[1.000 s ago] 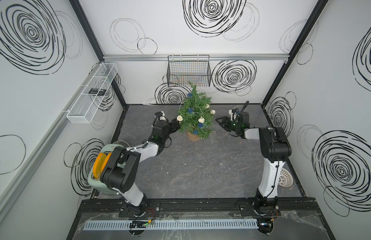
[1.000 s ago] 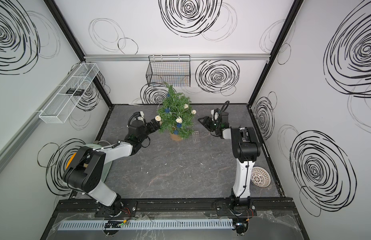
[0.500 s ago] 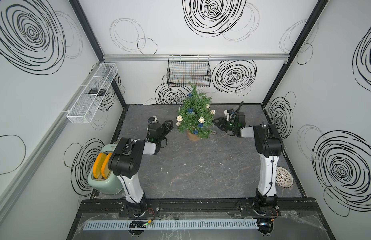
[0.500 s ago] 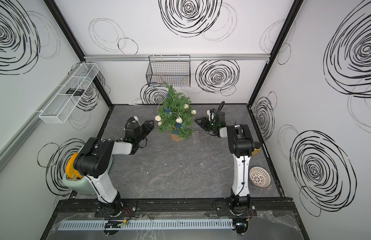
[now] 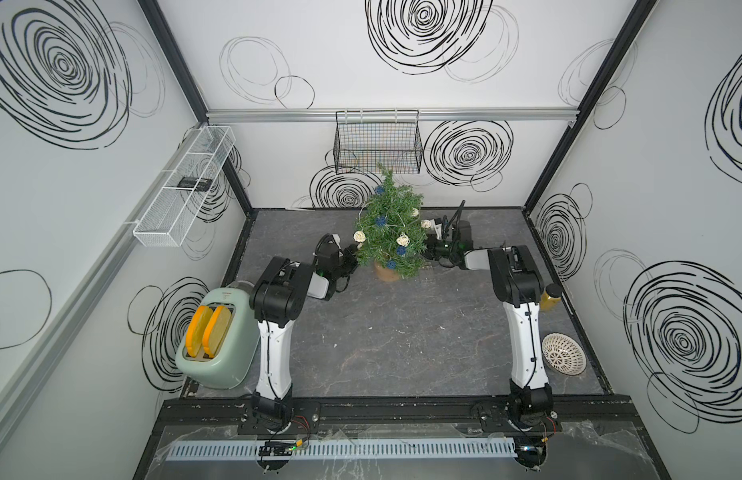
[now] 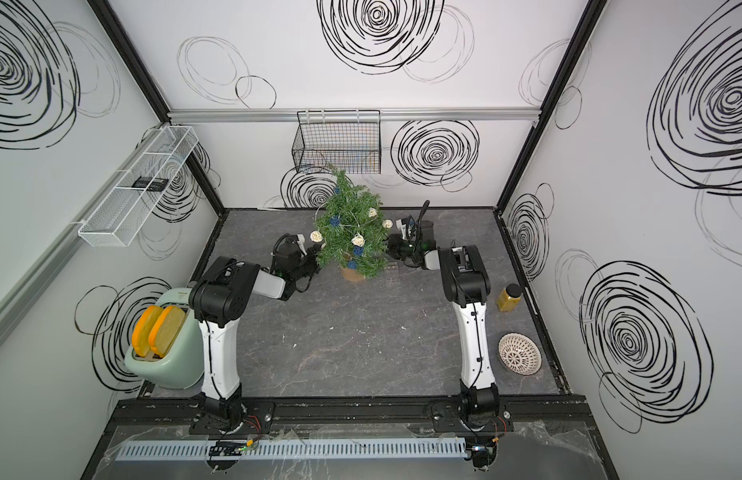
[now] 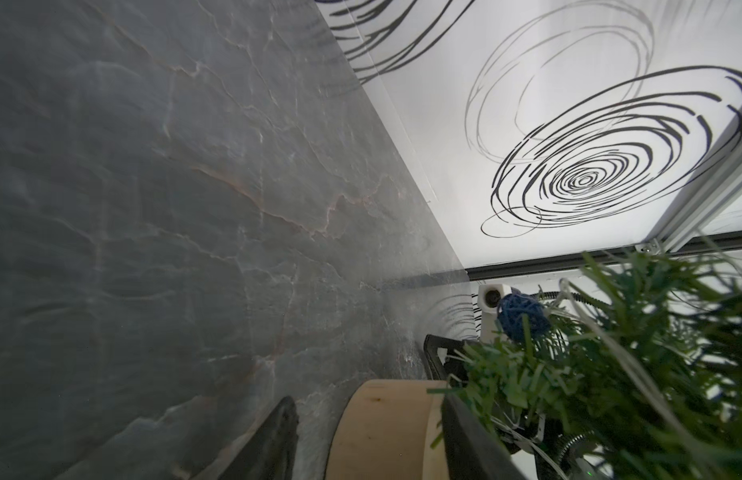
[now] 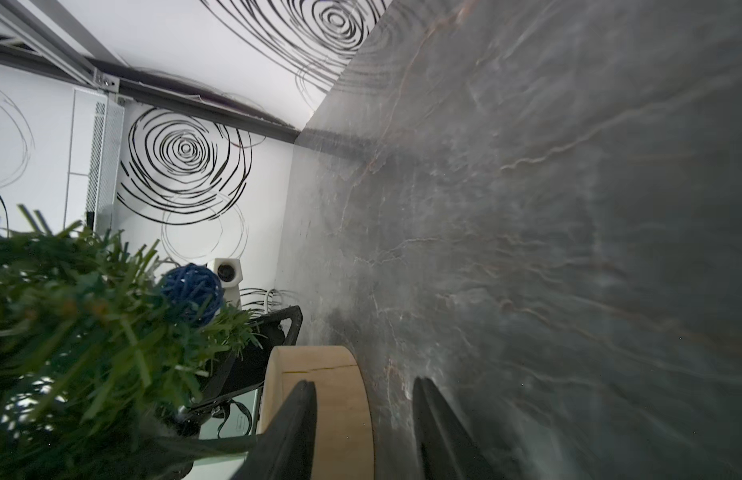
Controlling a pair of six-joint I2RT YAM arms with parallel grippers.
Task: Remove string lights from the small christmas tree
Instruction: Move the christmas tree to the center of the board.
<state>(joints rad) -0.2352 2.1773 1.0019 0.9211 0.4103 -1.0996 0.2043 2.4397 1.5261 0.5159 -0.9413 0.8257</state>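
In both top views we see the small christmas tree (image 5: pixel 388 232) (image 6: pixel 352 232) standing upright in its tan pot (image 5: pixel 387 272) at about 12 o'clock on the grey worktop (image 5: pixel 402 332), near the back wall and below a black wire basket (image 5: pixel 377 145). The string lights (image 5: pixel 359 236) are wound around its branches, cream and dark blue woven balls showing among the needles. The left pincer (image 5: pixel 352 253) sits low at the tree's 9 o'clock and the right pincer (image 5: pixel 428 249) at its 3 o'clock, both up against the lower foliage. From up here we cannot tell how their jaws stand. A mint-green toaster (image 5: pixel 219 340) holding two yellow slices is at 8 o'clock, a jar (image 5: pixel 550 297) of yellow contents at 3 o'clock, and a white woven bowl (image 5: pixel 564 354) at 4 o'clock. In the left wrist view the left pincer (image 7: pixel 367 403) is spread, with the pot (image 7: pixel 382 428) showing in the gap beyond it. One finger (image 7: pixel 465 432) is among the branches, the other is clear of the pot, and a dark blue ball (image 7: pixel 521 316) hangs in the green. In the right wrist view the right pincer (image 8: pixel 363 382) is likewise spread and pinching nothing. One finger (image 8: pixel 294 432) overlaps the pot (image 8: pixel 315 365), the other lies over bare worktop, and a blue ball (image 8: pixel 192 293) sits on a branch tip.
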